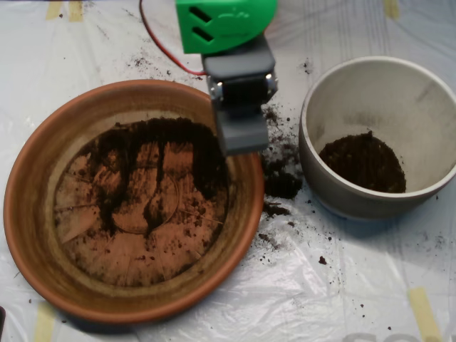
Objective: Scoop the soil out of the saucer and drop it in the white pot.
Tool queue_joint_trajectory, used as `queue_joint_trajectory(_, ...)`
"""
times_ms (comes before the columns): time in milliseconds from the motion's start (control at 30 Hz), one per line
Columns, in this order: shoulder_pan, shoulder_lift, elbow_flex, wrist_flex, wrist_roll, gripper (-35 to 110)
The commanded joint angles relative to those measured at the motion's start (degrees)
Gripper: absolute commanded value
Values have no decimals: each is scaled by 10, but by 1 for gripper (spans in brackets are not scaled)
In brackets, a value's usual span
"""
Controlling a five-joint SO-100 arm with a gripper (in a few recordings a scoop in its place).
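Observation:
The terracotta saucer point(43, 235) fills the left half of the overhead view. Dark soil point(167, 153) lies smeared in streaks over the upper part of its flat base. The white pot point(335, 78) stands at the right, with a mound of soil point(363, 162) at its bottom. My grey scoop point(241, 132) hangs from the green arm over the saucer's upper right rim, between saucer and pot. Its closed grey back faces the camera.
Spilled soil point(281, 178) lies on the white plastic sheet between saucer and pot, with crumbs scattered around. A red wire point(153, 43) runs behind the arm. Strips of yellow tape point(424, 310) hold the sheet at its edges.

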Motion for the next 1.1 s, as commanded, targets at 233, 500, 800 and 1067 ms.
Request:
queue_joint_trajectory(233, -176, -88, -290, 72, 18, -1)
queue_joint_trajectory(500, -238, -145, -322, 72, -4, 15)
queue_joint_trajectory(800, -234, -98, -260, 72, -9, 40)
queue_joint_trajectory(1067, -167, -3, -261, 71, 48, 43)
